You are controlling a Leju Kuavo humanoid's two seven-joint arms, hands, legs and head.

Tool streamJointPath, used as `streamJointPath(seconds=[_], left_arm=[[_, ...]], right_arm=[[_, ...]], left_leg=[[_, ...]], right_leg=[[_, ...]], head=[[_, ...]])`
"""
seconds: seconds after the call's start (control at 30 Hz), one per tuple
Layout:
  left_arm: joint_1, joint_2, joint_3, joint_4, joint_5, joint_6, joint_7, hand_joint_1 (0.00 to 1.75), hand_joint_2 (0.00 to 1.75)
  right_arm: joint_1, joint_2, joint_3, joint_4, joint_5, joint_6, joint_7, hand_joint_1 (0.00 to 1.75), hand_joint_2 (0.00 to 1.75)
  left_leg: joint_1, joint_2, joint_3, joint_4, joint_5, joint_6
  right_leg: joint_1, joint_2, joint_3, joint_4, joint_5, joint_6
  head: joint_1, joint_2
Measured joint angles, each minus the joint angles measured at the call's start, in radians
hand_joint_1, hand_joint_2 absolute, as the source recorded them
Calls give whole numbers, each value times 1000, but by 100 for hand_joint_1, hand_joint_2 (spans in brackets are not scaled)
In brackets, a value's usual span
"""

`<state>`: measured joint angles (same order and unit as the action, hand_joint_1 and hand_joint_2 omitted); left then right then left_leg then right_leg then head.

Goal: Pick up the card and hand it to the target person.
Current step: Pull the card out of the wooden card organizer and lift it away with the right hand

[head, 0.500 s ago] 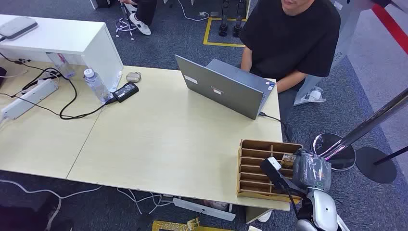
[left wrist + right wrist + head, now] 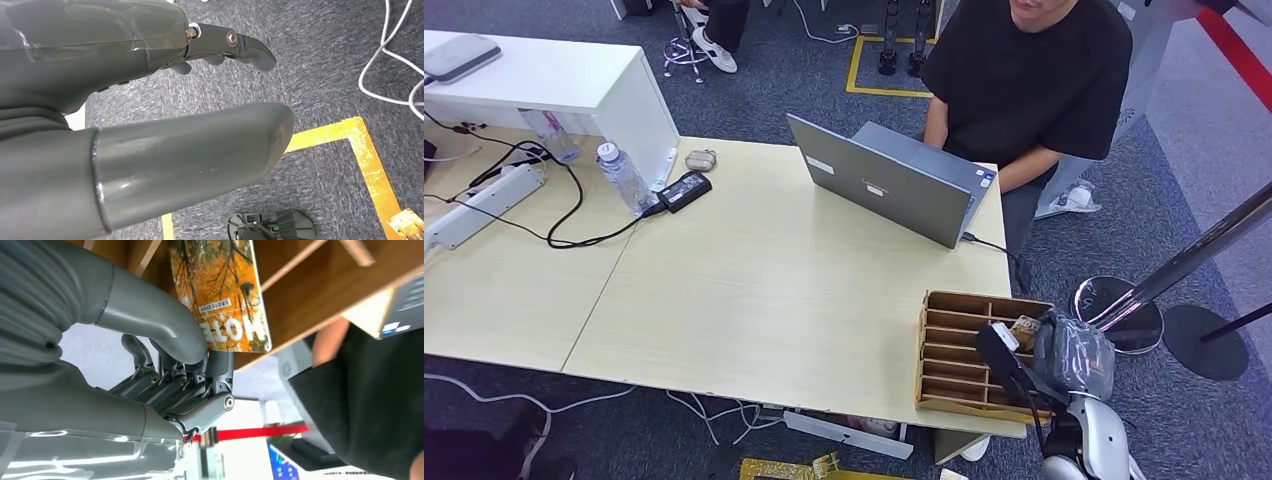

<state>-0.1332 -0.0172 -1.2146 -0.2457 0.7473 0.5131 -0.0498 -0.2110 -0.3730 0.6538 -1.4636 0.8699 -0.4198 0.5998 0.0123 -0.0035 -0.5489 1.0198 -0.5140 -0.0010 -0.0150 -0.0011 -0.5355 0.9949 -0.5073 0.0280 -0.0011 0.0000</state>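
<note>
The pale wooden table [image 2: 764, 290] carries a laptop [image 2: 894, 185], wooden organizer [image 2: 954, 345], bottle [image 2: 621, 175] and power strip [image 2: 479, 205].

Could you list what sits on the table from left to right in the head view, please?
Power strip → water bottle → black power adapter → laptop → wooden organizer → card pinched by the right hand.

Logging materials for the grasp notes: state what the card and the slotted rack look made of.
Card: probably coated paper or thin plastic, a flat, stiff sheet with a glossy printed autumn photo and lettering. The right hand pinches its edge.
Rack: likely thin plywood or fibreboard, matte brown panels with darker cut edges slotted into dividers.
</note>
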Motion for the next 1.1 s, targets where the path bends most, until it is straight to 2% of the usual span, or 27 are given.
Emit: streamJointPath(seconds=[0.33, 0.63, 1.1], left_arm=[[1, 0, 0, 0, 6, -2, -12, 0, 0], [1, 0, 0, 0, 7, 0, -13, 0, 0], [0, 0, 0, 0, 4, -1, -5, 0, 0]], right_arm=[[-6, 12, 2, -126, 6, -2, -17, 140, 175], [-6, 13, 12, -205, 35, -4, -18, 145, 175], [-27, -3, -32, -255, 30, -66, 27, 147, 175]], left_leg=[[0, 0, -1, 0, 0, 0], [0, 0, -1, 0, 0, 0], [0, 0, -1, 0, 0, 0]], right_leg=[[0, 0, 0, 0, 0, 0], [0, 0, 0, 0, 0, 0], [0, 0, 0, 0, 0, 0]], head=[[0, 0], [0, 0], [0, 0]])
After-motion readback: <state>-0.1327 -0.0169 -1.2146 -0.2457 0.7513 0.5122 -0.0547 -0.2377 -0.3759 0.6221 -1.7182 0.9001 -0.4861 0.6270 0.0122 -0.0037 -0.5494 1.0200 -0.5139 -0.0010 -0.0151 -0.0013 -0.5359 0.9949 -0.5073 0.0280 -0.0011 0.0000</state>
